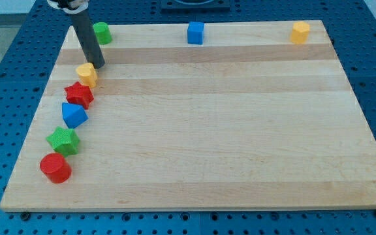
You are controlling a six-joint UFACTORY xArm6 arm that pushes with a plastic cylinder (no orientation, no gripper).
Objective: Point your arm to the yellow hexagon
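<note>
My tip holds nothing and rests just above a small yellow block at the board's left edge, seemingly touching it. The yellow hexagon sits well apart, at the view's top right corner; its shape is hard to confirm.

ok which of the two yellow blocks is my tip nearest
The yellow block at the view's left, heading the left-edge column: my tip sits just at its upper right. The other yellow block is far off, top right.

board: pale wood, smooth, matt | blocks: matt plastic | rod: dark, matt
</note>
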